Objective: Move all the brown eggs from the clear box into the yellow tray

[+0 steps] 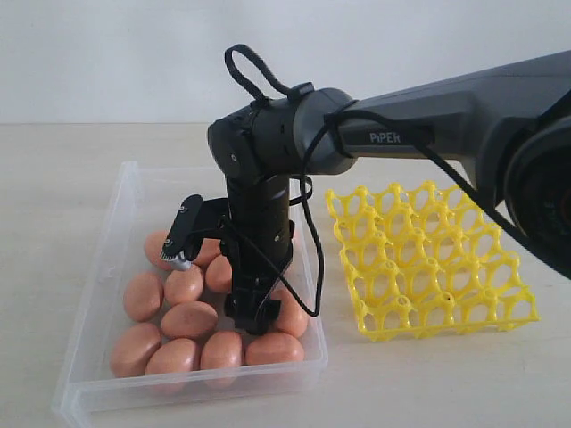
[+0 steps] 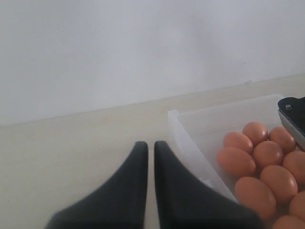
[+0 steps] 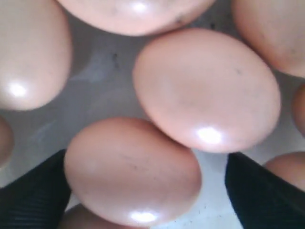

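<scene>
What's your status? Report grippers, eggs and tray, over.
Right gripper open, straddling one brown egg in clear box. Left gripper shut, empty, beside box. Yellow tray holds no eggs. Nothing seen in the way.

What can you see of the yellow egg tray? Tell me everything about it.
The yellow tray is a bright yellow, plastic-looking open lattice of round cups with raised peaks between them, roughly square. It lies flat on the pale table, to the right of the clear box in the exterior view, with a gap between them. Every cup that shows is empty. The dark right arm covers its far right corner; nothing else seems to touch it.
</scene>
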{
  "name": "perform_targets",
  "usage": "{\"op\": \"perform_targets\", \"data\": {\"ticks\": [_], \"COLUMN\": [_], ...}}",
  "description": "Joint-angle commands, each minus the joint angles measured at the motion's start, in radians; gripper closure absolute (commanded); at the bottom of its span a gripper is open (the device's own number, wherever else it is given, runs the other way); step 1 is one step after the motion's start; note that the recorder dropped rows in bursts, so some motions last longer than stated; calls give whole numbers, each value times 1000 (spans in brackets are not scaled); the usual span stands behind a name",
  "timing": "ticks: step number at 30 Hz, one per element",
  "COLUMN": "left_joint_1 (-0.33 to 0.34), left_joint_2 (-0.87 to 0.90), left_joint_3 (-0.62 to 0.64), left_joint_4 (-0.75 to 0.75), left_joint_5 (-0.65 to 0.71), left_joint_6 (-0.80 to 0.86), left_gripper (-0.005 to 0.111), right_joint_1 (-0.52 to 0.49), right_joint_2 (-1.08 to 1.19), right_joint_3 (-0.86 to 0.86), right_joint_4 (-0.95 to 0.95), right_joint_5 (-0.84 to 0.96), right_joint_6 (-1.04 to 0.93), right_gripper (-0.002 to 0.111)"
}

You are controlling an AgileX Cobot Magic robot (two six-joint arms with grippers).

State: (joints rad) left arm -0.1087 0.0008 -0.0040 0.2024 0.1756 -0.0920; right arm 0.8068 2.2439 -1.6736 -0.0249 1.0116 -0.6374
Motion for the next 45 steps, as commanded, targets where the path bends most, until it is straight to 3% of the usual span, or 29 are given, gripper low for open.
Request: {"op": "perform_targets", "data": {"ticks": [1,11,18,23,28,34,45], "left_joint_1": [-8,-8,-8,-8,-8,-8,-8], "left_joint_2": [-1,-1,-1,-1,-1,-1,-1], "left_joint_3": [4,4,4,4,4,4,4], "left_joint_4": [-2,-2,-2,-2,-2,-2,-2], "left_joint_5": [-3,-3,-3,-3,-3,-3,-3], "left_joint_6": [-5,-5,-5,-5,-5,-5,-5], "left_gripper": [103,103,103,103,103,103,103], "right_joint_1": [-7,17,18,2,-47,-99,-99], "right_joint_2": [1,-35,-70,-80,-80,-80,-83], "right_joint_3": [-1,-1,-3,-3,-3,-3,-3], "right_joint_4": [-202,-230,-252,-309,-377,-306,-292], "right_joint_5": [67,37,-63,-112,-119,-131,-186], "right_joint_6": [87,57,400,842,1013,1032,1032], "right_gripper": [23,29,28,28,28,29,29]}}
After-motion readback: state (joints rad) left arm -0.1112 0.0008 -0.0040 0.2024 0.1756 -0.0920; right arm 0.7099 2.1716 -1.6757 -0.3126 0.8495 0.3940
